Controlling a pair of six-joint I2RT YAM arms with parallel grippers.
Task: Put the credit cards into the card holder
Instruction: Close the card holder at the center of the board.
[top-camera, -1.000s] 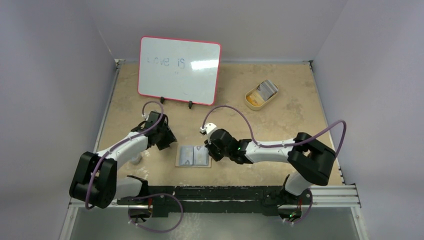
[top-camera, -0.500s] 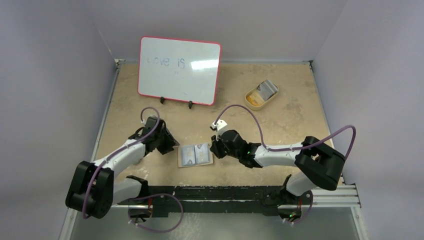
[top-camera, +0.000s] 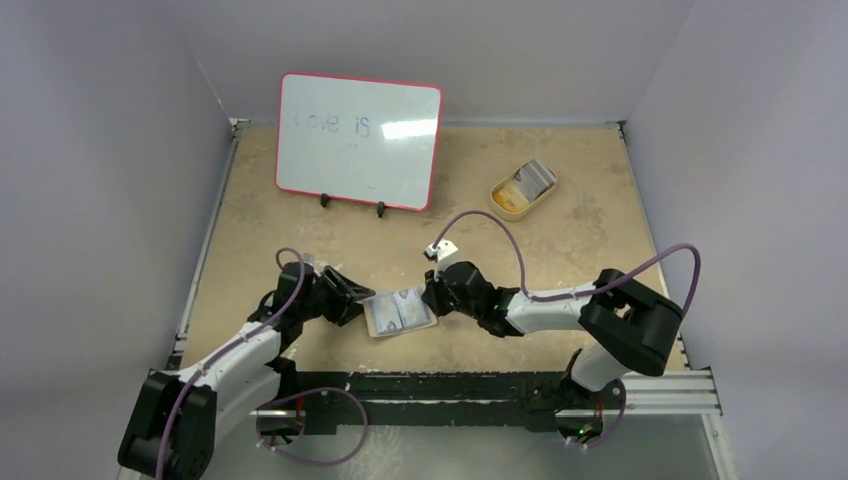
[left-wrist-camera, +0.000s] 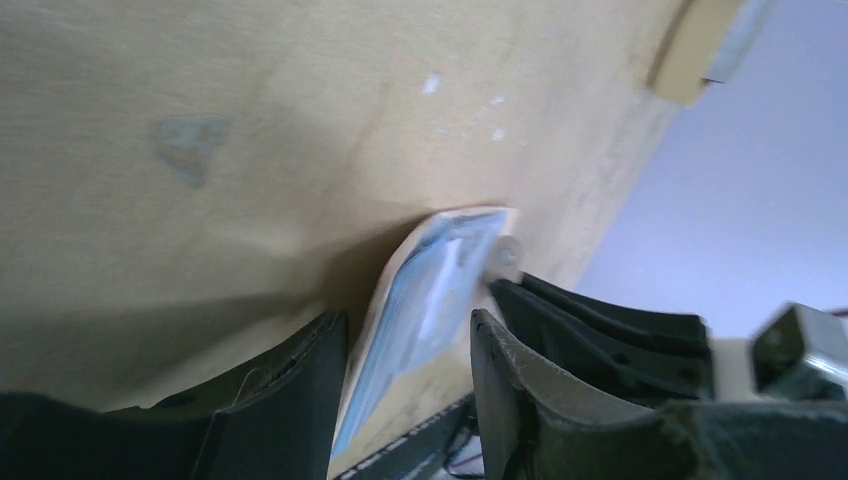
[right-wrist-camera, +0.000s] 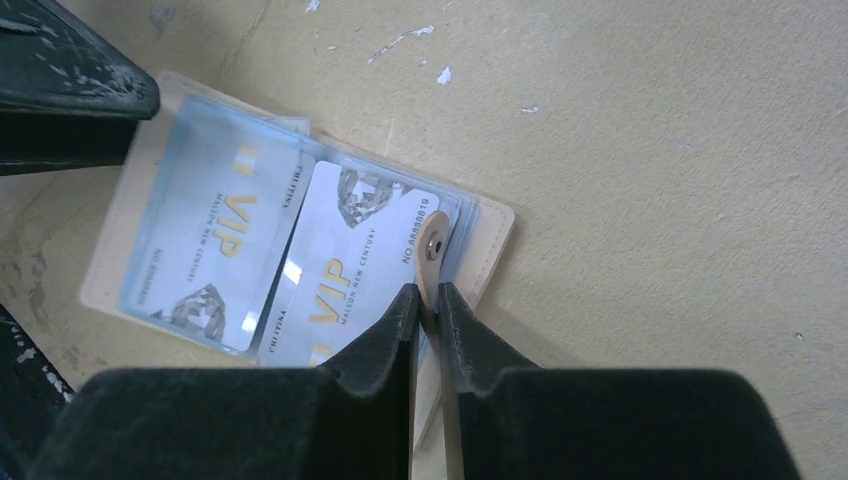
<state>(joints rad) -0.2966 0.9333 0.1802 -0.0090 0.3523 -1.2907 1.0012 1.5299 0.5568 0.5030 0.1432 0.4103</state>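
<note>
Lower centre overhead: right gripper (right-wrist-camera: 428, 292) pinches the snap tab (right-wrist-camera: 432, 248) of the open tan leather card holder (top-camera: 400, 312), two bluish-grey plastic cards (right-wrist-camera: 345, 265) inside; left gripper (left-wrist-camera: 408, 322) straddles its edge, fingers apart.

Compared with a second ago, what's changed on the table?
The left gripper moved right to the wallet, its jaws open astride the left edge. The wallet shifted slightly right and turned counterclockwise, with the right gripper pinching its snap tab. The whiteboard and dish stayed put.
</note>
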